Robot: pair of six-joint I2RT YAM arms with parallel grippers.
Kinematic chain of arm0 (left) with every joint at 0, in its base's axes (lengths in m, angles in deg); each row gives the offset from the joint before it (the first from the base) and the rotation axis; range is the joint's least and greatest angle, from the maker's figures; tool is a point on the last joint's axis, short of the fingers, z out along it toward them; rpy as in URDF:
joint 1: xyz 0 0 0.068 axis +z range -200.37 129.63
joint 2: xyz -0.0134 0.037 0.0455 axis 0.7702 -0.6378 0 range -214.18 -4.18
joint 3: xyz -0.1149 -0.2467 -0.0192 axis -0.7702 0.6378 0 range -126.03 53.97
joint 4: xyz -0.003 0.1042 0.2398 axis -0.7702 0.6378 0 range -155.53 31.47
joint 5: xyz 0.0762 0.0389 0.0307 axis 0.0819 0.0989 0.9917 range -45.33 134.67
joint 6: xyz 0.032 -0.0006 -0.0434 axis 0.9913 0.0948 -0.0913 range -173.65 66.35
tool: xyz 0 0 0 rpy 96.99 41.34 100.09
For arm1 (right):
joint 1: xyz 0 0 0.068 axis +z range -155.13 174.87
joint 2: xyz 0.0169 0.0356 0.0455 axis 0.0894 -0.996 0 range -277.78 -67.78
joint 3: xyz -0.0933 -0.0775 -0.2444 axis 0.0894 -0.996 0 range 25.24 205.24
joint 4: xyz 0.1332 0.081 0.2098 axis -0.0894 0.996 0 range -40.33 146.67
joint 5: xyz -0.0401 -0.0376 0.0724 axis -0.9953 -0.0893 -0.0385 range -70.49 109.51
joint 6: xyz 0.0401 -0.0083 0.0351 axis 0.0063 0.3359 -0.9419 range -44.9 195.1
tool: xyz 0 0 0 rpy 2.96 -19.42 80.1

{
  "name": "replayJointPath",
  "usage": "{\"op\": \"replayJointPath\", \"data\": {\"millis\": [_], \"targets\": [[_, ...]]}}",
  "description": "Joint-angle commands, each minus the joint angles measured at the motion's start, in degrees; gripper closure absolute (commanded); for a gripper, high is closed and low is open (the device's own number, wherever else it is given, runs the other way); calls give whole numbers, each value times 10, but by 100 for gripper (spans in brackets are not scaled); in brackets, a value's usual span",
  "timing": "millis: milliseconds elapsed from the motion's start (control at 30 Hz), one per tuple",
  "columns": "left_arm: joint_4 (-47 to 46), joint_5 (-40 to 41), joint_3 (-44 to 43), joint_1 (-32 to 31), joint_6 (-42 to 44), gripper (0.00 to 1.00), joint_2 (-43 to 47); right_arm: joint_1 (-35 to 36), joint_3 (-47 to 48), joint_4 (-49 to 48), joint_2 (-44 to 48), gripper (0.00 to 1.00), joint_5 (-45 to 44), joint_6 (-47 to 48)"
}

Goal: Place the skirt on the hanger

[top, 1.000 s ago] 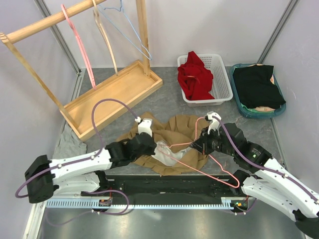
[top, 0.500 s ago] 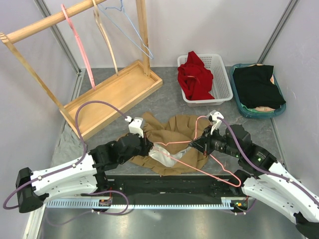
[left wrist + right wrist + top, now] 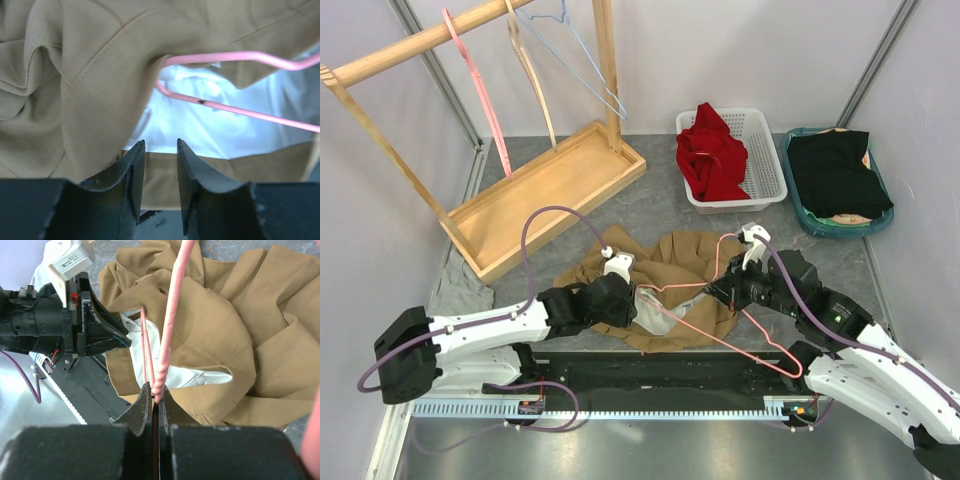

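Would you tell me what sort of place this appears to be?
Likely a lab cell for garment-handling trials: panel walls around a table, a wooden hanger rack, a white basket and teal basket of clothes.

Looks like a robotics lab cell: bare white panels (image 3: 740, 50) on metal posts (image 3: 873, 60) enclose a grey table (image 3: 660, 205) holding a wooden clothes rack (image 3: 550, 180) and laundry baskets (image 3: 767, 165).

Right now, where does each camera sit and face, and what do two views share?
Top external: above, behind the robot, looking down at the table; left arm, right arm show.
Left wrist: faces into the skirt; open left gripper below.
Right wrist: looks down at skirt; right gripper shut on pink hanger.
Shared: both wrists see that hanger.
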Motion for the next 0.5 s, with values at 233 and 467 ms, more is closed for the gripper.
{"op": "replayJointPath", "data": {"millis": [233,467], "targets": [[-94,91,5,-25,7,59,-28,-1,-14,10,17,100,-17,-14],[-90,92,2,-32,8,59,-65,0,-21,12,22,100,-20,-18]]}}
